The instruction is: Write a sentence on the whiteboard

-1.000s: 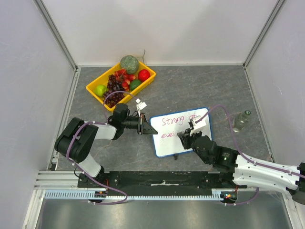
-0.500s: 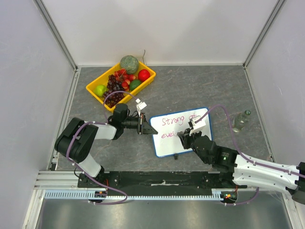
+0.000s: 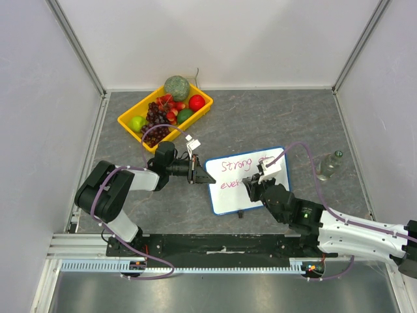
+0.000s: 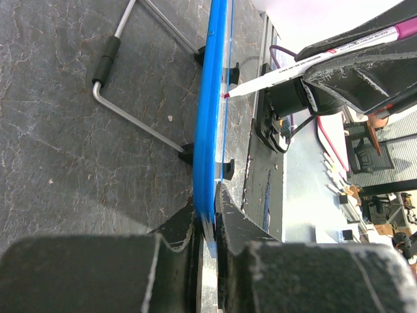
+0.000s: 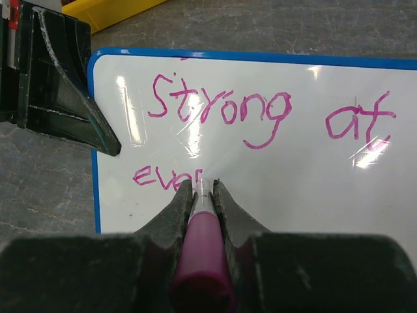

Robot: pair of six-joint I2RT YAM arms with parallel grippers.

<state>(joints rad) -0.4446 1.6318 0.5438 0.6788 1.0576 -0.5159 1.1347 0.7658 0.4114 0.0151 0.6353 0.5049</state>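
The whiteboard (image 3: 229,199) is propped at a slant on the table, white with a blue rim (image 4: 212,98). My left gripper (image 3: 207,178) is shut on its left rim, and the left wrist view shows the rim pinched between the jaws of the left gripper (image 4: 207,202). The sentence (image 5: 221,111) is in pink and reads "Strong at", with "ever" begun on the line below. My right gripper (image 5: 203,186) is shut on a pink marker (image 5: 202,254). The marker's tip touches the board at the end of "ever". Over the board's middle, the right gripper (image 3: 251,186) hides part of the writing.
A yellow tray (image 3: 129,116) of fruit stands at the back left. A small clear bottle (image 3: 330,165) stands right of the board. The board's wire stand (image 4: 130,117) is folded out underneath it. Walls close in on three sides.
My right gripper has shifted slightly along the second line with the marker. The left arm and the whiteboard have not moved.
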